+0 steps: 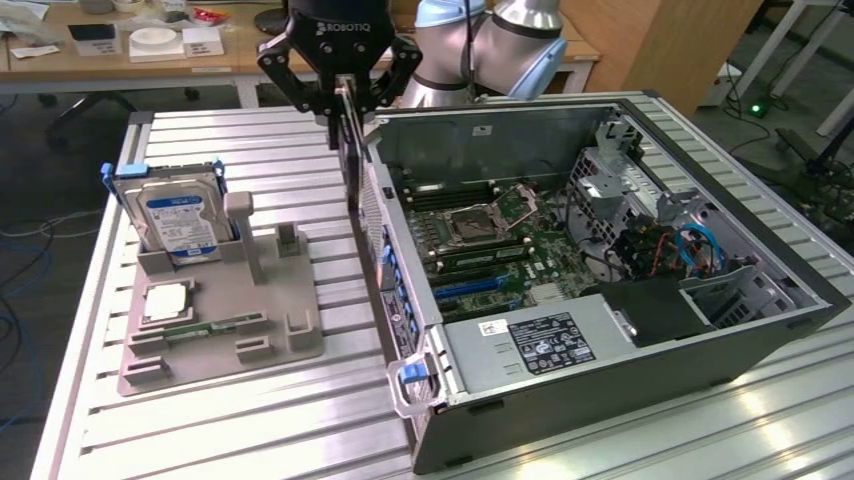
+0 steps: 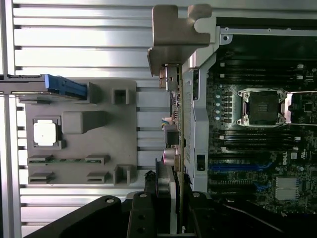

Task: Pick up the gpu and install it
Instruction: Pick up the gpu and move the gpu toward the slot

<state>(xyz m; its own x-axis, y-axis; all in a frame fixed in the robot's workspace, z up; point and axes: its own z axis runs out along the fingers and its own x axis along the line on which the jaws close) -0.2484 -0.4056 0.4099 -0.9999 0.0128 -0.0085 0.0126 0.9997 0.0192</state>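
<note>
My gripper (image 1: 342, 100) is shut on the gpu (image 1: 351, 160), which hangs edge-on and upright below the fingers. The card sits in the air by the left wall of the open computer case (image 1: 400, 300), between the case and the grey holder. In the wrist view the gpu (image 2: 173, 124) runs as a thin strip from my gripper (image 2: 171, 201) out to its silver end bracket (image 2: 176, 34). It lines up along the case wall, beside the motherboard (image 2: 257, 148) with its blue slots (image 2: 237, 168).
A grey holder tray (image 1: 220, 310) lies on the slatted metal table (image 1: 240, 430), carrying a hard drive (image 1: 180, 220), a processor chip (image 1: 167, 300) and a memory stick (image 1: 214, 327). Inside the case are a power supply (image 1: 547, 345) and cables (image 1: 667, 250).
</note>
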